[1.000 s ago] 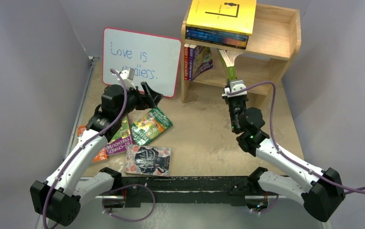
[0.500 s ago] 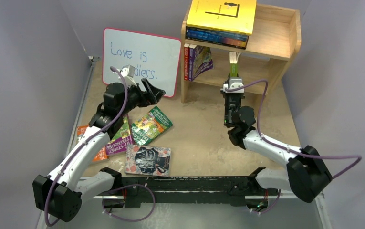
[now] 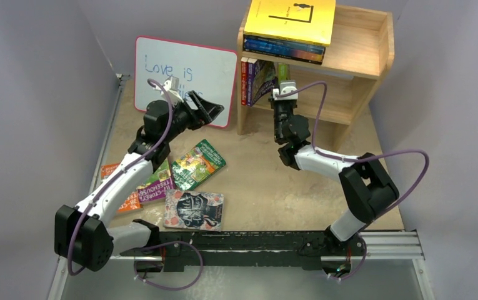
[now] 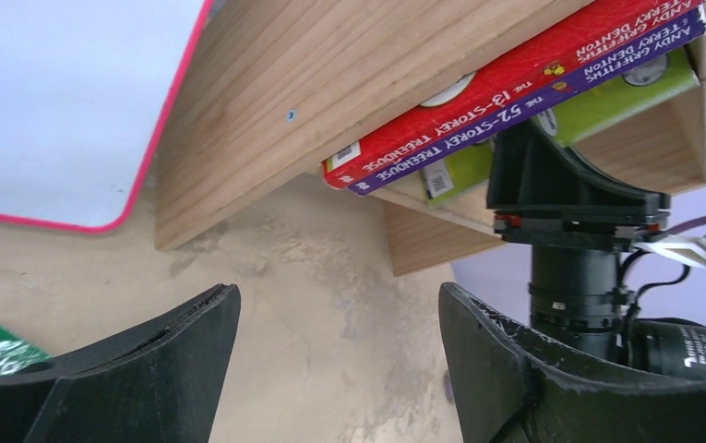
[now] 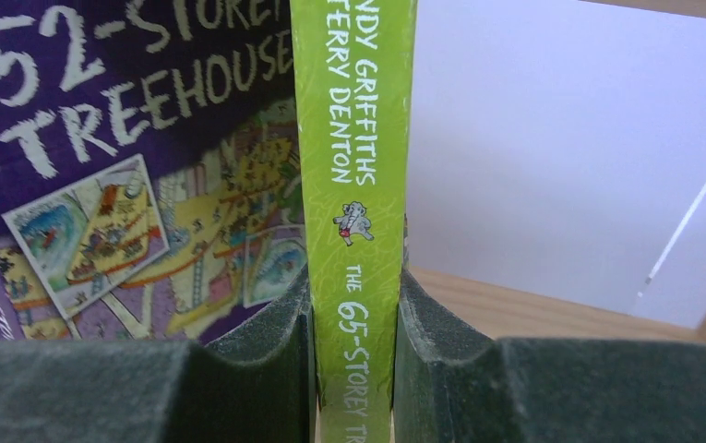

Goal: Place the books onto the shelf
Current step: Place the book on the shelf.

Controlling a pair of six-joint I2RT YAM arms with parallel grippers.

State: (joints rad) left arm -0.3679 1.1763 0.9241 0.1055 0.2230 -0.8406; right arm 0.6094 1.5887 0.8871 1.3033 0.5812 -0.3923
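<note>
Shelved: stack on small two-tier light wooden shelf (image 3: 373, 47), two upright below.
In hand: right gripper (image 5: 353, 355) clamps lime-green paperback (image 5: 356, 185).
Left gripper (image 4: 335, 346): agape, empty.
Outstanding: four bright paperbacks (image 3: 194, 209) at 7 o'clock.

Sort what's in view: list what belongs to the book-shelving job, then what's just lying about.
Job:
shelf
green book in right gripper
shelved books
loose books on the table
left gripper, open

Lying about:
whiteboard

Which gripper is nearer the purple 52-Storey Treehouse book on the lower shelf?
Right. The right gripper sits right beside the purple book, shut on the green book. The left gripper hangs open by the whiteboard, farther off.
</note>
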